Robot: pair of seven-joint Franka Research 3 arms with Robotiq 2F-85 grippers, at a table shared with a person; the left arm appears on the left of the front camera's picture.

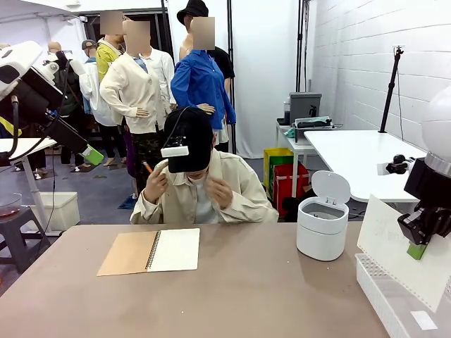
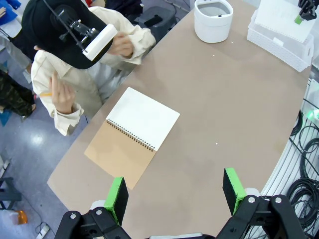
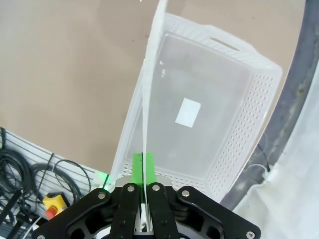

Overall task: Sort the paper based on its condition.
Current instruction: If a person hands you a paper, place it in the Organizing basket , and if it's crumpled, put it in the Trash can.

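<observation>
My right gripper (image 1: 417, 249) is shut on a loose white sheet of paper (image 1: 400, 250), holding it upright above the white perforated basket (image 1: 390, 301) at the table's right edge. In the right wrist view the paper (image 3: 148, 94) runs edge-on from between my green pads (image 3: 137, 170) over the basket (image 3: 249, 104). In the left wrist view my left gripper (image 2: 174, 191) hangs open high above the table, nothing between its fingers. In the front view the left gripper (image 1: 90, 155) is raised at the far left.
An open spiral notebook (image 1: 151, 251) with a brown cover lies at mid-table before a seated person (image 1: 201, 190) whose hands are near their head. A round white bin (image 1: 322, 227) with its lid up stands at the right, beside the basket. Cables (image 2: 306, 169) hang off the table's side.
</observation>
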